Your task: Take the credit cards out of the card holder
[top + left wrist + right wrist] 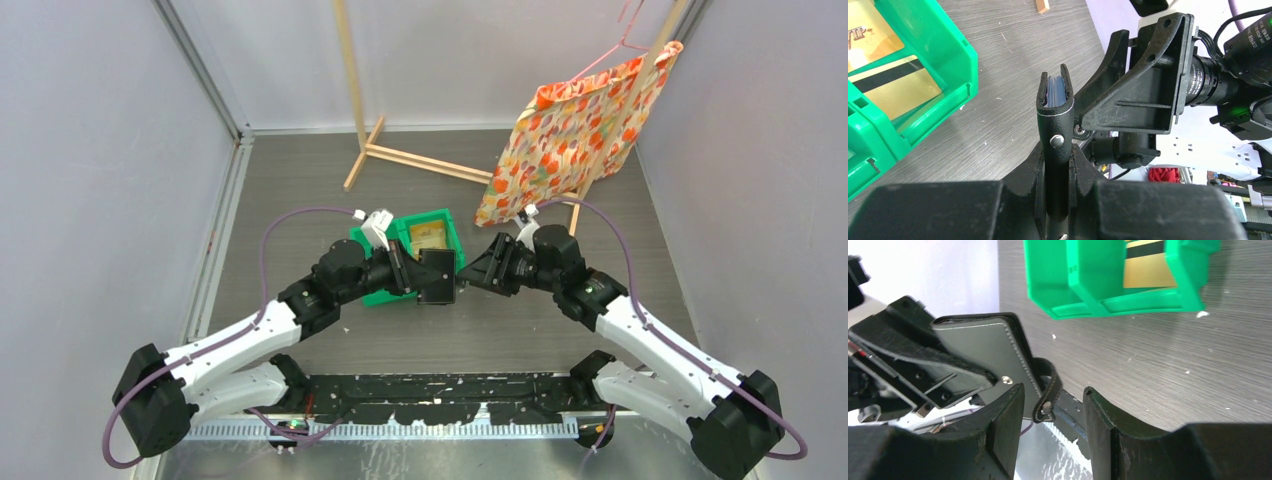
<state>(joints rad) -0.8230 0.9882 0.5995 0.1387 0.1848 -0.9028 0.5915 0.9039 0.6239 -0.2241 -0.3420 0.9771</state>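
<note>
Black, with pale stitching along its edge, the card holder point(1054, 117) is off the worktop point(300, 180), standing on edge between the two arms and just in front of the green bin point(955, 60). The left hand point(1056, 172) pinches it, one finger pressed flat against each cover. From the left wrist view it is seen edge-on: the covers gape a little at the top and grey-blue pocket edges show between them. Whether a card sits in those pockets I cannot tell from this angle.

A narrow strap with a metal snap point(1048, 390) curls off the card holder's free end. It hangs in the gap between the fingers of the right hand point(1053, 405), which are spread apart and grip nothing. That hand faces the left one, close to the card holder's edge.

Two of the credit cards point(895, 90) lie flat in the bin, in the right-hand compartment. Both are golden; the nearer one has a dark stripe, and the other carries dark lettering.

Behind the bin, a slim wooden rack point(350, 70) stands on the grey wood-grain worktop. To the right, an orange flowered cloth point(575, 130) hangs from a pink hanger point(605, 55).
</note>
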